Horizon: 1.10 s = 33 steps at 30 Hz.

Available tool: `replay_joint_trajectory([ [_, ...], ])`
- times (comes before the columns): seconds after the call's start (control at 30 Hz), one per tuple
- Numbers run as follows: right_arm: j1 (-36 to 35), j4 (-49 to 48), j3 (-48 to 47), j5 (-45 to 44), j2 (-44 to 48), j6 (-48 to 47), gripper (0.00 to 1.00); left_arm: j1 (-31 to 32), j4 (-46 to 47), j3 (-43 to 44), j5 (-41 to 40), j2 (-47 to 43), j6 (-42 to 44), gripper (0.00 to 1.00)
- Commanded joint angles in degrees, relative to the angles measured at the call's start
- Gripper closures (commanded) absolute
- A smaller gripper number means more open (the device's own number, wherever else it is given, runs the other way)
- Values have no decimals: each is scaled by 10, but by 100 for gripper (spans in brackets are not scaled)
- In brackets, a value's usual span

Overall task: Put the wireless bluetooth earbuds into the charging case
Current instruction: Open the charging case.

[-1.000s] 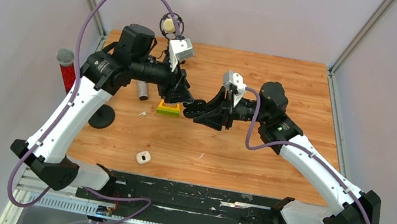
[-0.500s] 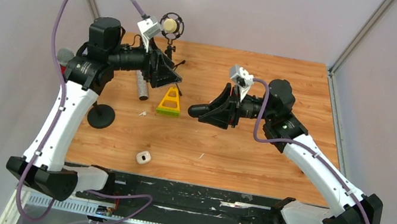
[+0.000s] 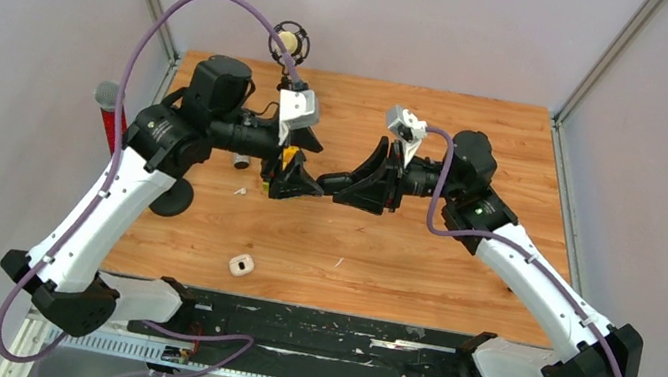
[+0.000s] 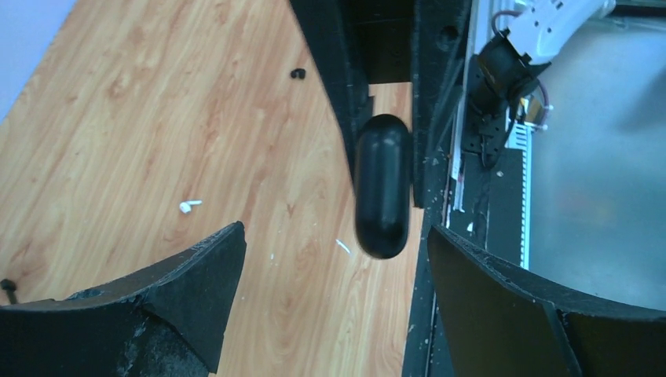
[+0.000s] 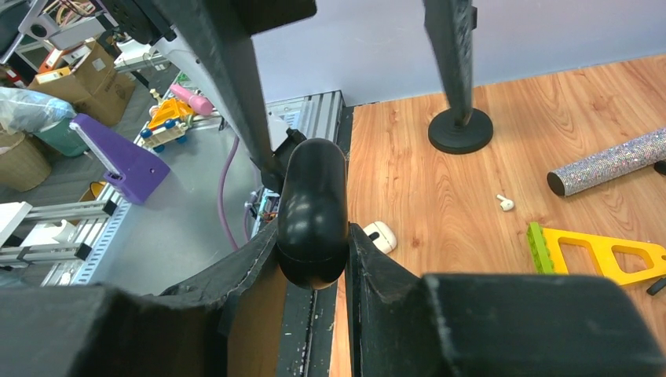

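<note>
The right gripper (image 5: pixel 314 236) is clamped on one glossy black oval plastic object (image 5: pixel 314 208), its two fingers pressing the object's sides. The left gripper (image 4: pixel 334 259) stands wide open, its two fingers well apart. The far end of the black oval plastic object reaches in between them, touching neither.

In the top view the two grippers meet nearly tip to tip at the centre of the frame. Each arm rises from its lower corner and bends inward, with the wrists level.

One small glossy white rounded-square charging case (image 3: pixel 242 264) lies low and left of centre on the wooden table (image 3: pixel 459 269), near its front edge. One tiny white earbud (image 3: pixel 238 191) lies above it, well apart. One white sliver (image 3: pixel 338 262) lies right of the case; whether it is the second earbud I cannot tell.

One yellow triangular plastic frame (image 5: pixel 605 255) and one glittery silver cylinder (image 5: pixel 609 169) lie nearby.
</note>
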State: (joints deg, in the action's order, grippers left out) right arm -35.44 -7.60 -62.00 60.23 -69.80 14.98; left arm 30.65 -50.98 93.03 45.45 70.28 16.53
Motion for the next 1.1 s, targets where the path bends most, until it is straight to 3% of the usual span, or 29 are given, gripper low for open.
replay_joint_trajectory([
  [0.0,-1,-22,-32,15,-8,6,100,25,-15,20,-33,15,19,8],
  [0.5,-11,0,-29,33,-3,-37,100,32,15,78,-77,55,-43,14],
  [1.07,-12,1,-29,32,-1,-37,100,32,-6,83,-171,68,13,22],
])
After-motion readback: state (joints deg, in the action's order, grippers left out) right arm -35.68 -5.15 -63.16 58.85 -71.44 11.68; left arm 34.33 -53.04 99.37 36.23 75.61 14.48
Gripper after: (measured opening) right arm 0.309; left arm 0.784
